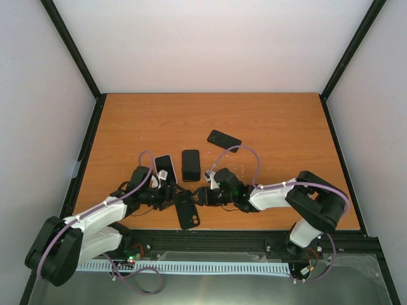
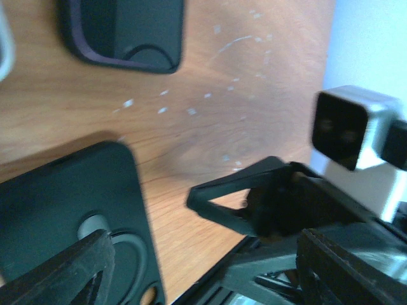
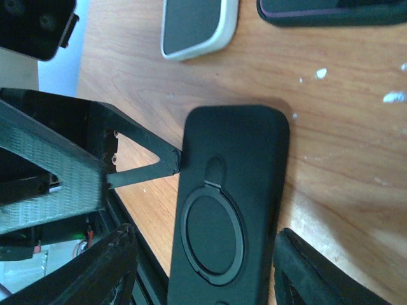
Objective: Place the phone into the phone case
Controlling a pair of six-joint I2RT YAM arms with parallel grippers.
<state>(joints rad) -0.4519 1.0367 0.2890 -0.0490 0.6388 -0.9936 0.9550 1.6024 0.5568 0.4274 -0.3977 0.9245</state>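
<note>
A black phone case (image 3: 229, 210) with a round ring on its back lies back-up near the table's front edge; it also shows in the top view (image 1: 188, 213) and the left wrist view (image 2: 70, 210). My right gripper (image 3: 203, 241) is open, one finger on each side of the case's long edges. My left gripper (image 2: 203, 254) is open beside the case, and one of its fingertips (image 3: 168, 162) hangs over the case's edge. A white-rimmed phone (image 1: 164, 168) lies screen-up just behind the left gripper (image 1: 173, 196). The right gripper (image 1: 201, 194) faces the left one.
A dark slab with a purple rim (image 1: 191, 164) lies next to the white-rimmed phone, also in the left wrist view (image 2: 121, 32). Another black phone-shaped piece (image 1: 224, 140) lies farther back. The black front rail (image 1: 254, 241) runs just in front of the case.
</note>
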